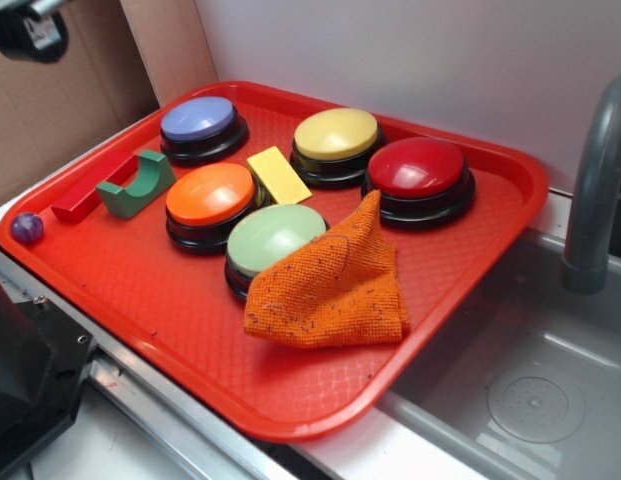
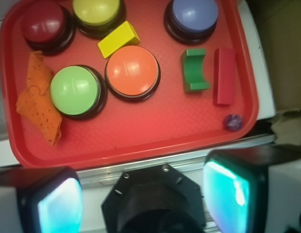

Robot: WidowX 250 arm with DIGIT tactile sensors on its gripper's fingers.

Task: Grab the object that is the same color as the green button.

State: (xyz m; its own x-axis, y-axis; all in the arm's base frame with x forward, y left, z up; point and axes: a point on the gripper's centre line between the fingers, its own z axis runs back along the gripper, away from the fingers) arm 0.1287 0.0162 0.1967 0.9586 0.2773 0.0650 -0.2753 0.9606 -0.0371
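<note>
While the wrist view shows the claw (image 2: 140,194) spread open, the green block (image 2: 195,70) lies ahead, slightly right.

exterior view oblique from the front, wrist view high overhead, both on the red tray (image 1: 190,300).

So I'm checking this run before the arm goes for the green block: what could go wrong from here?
The green block lies close beside the red bar, so a gripper finger may bump or catch the bar. The orange button stands near its other side, leaving little room. The block's arch cutout faces up, so a grip across it may hold poorly.
</note>
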